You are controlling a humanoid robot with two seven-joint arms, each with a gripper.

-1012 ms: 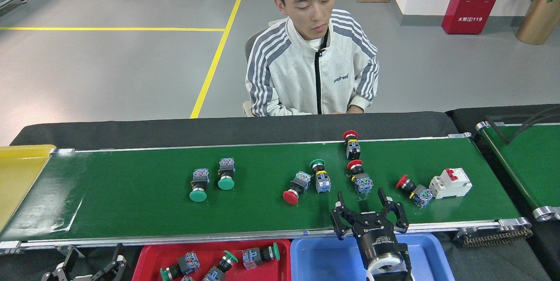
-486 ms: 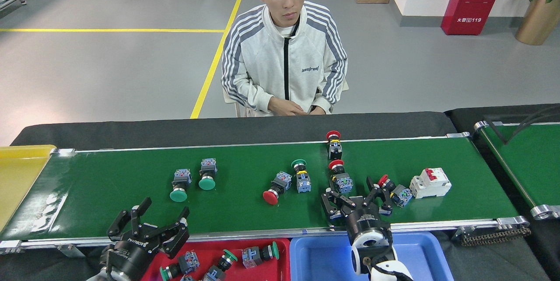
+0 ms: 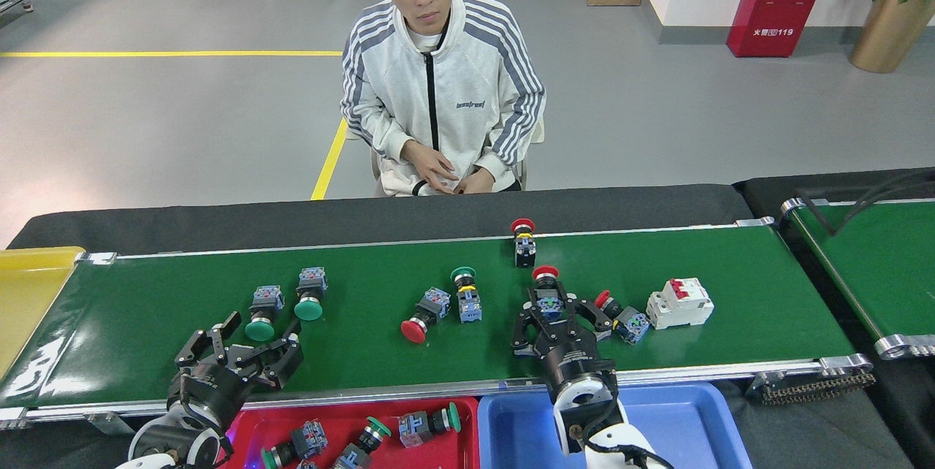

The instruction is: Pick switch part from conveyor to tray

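Right tool (image 3: 559, 315) closing over the conveyor (image 3: 730, 264), fingers flanking a red-capped switch part (image 3: 546, 292) on either side; contact not discernible, nothing lifted. Switch part lying flat on the conveyor, long axis running across the belt, red cap toward the far rail, blue-grey block toward the near rail. Left tool (image 3: 245, 348) spread wide, empty, hanging above the conveyor's near strip, just short of 2 green-capped switches (image 3: 260, 315), caps toward the near rail. Below the conveyor's near rail, a red tray (image 3: 245, 425) with several green-capped parts and a blue tray (image 3: 687, 418) beside it. Beyond the conveyor's far rail, a seated person (image 3: 438, 89), hands together.
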